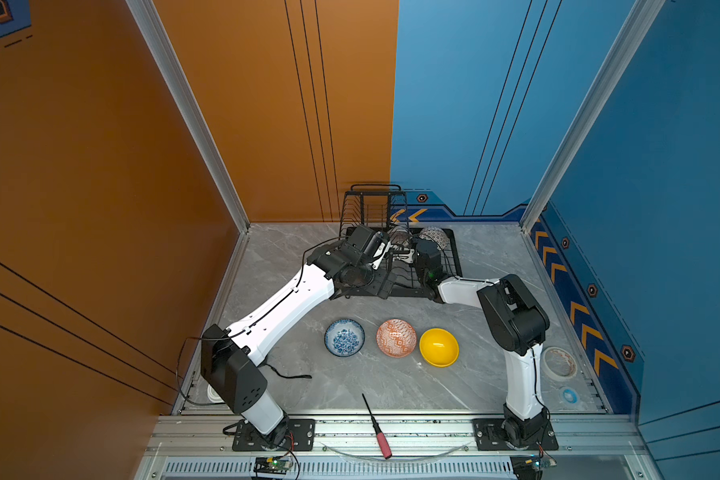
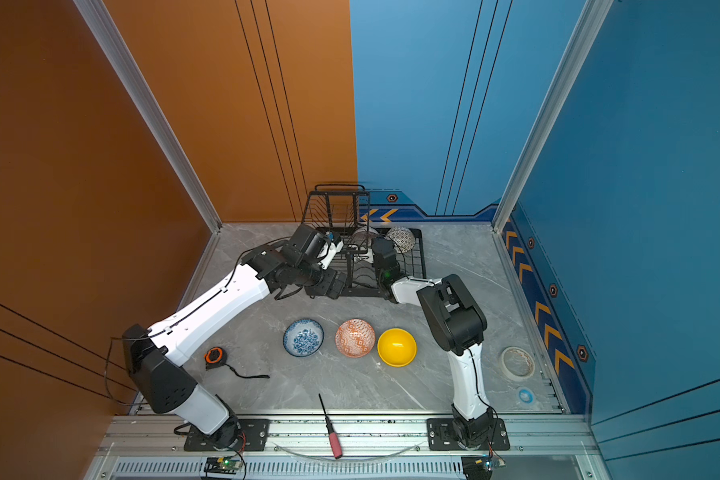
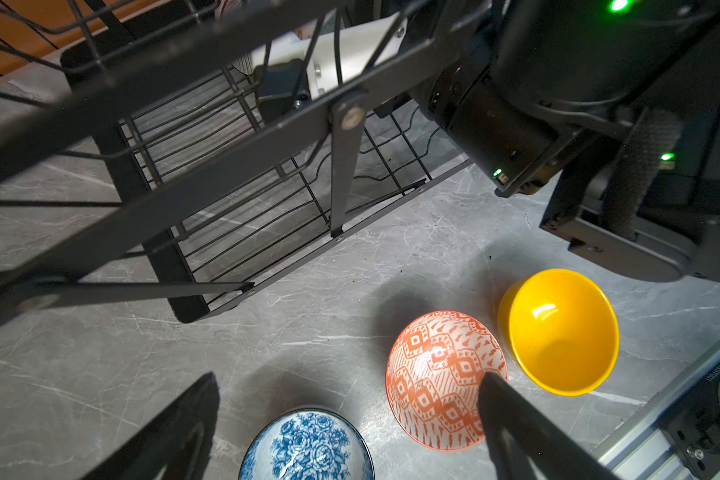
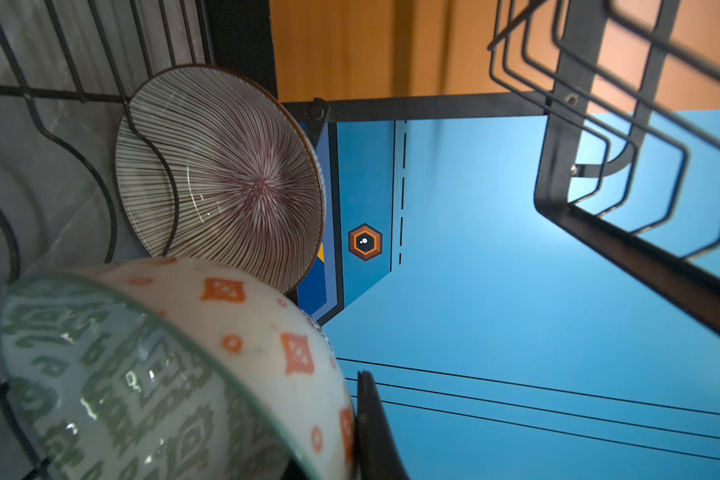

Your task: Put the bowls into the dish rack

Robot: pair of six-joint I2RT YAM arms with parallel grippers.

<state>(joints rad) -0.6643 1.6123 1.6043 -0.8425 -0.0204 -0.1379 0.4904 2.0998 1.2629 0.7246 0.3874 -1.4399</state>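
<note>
The black wire dish rack (image 1: 454, 257) (image 2: 420, 257) stands at the back. A pink-striped bowl (image 4: 233, 174) (image 1: 400, 237) and a dotted bowl (image 1: 433, 237) (image 2: 400, 239) stand on edge in it. My right gripper (image 4: 350, 415) reaches into the rack, shut on the rim of a green-and-white bowl (image 4: 113, 374) tilted beside the striped one. My left gripper (image 3: 348, 380) hangs open and empty at the rack's left end. The blue floral bowl (image 1: 344, 337) (image 3: 308, 444), orange bowl (image 1: 396, 338) (image 3: 433, 374) and yellow bowl (image 1: 439, 347) (image 3: 562, 332) sit upright in a row on the table.
A red-handled screwdriver (image 1: 377, 428) lies across the front rail. A roll of tape (image 1: 560, 362) and a small blue roll (image 1: 569, 395) lie at the right edge. In a top view an orange tape measure (image 2: 214, 357) lies by the left arm.
</note>
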